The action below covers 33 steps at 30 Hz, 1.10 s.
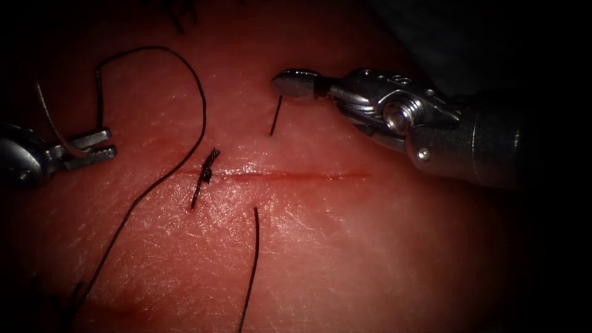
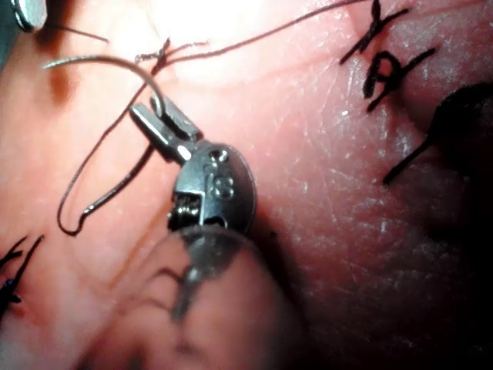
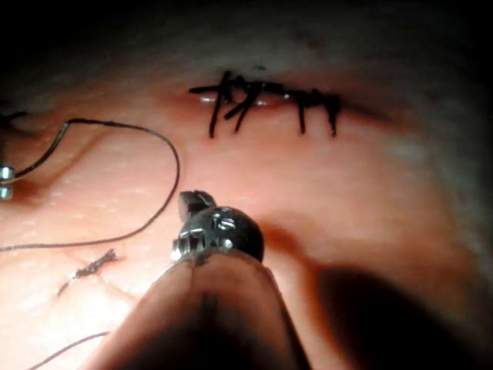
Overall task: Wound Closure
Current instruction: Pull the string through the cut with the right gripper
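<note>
My left tool (image 1: 92, 148) sits left of the cut (image 1: 296, 176), jaws shut on the curved needle (image 1: 49, 120) close to its thread end. The needle arcs up and away from the jaws, free of the tissue (image 1: 370, 246); it also appears in the left wrist view (image 2: 100, 60), gripped by the same jaws (image 2: 158, 116). Dark thread (image 1: 200, 105) loops from there over the tissue. A knotted stitch (image 1: 206, 172) crosses the cut's left end. My right tool (image 1: 296, 83) hovers above the cut, jaws shut on a short thread tail (image 1: 275, 117) that rises from the tissue.
Another thread strand (image 1: 251, 265) leaves the tissue below the cut and runs toward the lower edge. A row of several finished dark stitches (image 3: 262, 104) lies farther off on the tissue. The right shaft (image 1: 481, 145) spans the upper right.
</note>
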### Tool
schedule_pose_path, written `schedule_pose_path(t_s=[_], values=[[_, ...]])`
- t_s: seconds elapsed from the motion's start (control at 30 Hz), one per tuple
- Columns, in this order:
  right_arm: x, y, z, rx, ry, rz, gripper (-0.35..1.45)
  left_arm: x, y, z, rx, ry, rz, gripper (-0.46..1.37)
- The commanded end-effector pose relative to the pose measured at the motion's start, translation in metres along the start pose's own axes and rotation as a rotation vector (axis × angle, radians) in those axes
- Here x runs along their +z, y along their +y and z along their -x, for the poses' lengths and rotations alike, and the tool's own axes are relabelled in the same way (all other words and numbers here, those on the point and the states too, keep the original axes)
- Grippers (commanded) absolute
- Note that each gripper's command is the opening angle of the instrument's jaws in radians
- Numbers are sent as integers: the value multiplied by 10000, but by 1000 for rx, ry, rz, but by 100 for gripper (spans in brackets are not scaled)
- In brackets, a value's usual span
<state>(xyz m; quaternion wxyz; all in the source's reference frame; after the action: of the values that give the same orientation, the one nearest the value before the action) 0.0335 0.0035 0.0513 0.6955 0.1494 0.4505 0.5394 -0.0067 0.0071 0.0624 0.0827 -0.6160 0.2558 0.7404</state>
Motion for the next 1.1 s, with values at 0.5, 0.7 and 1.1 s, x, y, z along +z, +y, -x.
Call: schedule_pose_path(t_s=[0.5, 0.7, 1.1], values=[[-3, -4, -14, -1, 8, 8, -35, 3, -1, 1, -7, 0, 3, -35], [-2, -4, -15, 0, 8, 9, -35, 3, -1, 1, -7, 0, 3, -35], [1, 0, -11, -80, 14, 11, 123, 2, -2, 1, -8, 1, 5, -35]])
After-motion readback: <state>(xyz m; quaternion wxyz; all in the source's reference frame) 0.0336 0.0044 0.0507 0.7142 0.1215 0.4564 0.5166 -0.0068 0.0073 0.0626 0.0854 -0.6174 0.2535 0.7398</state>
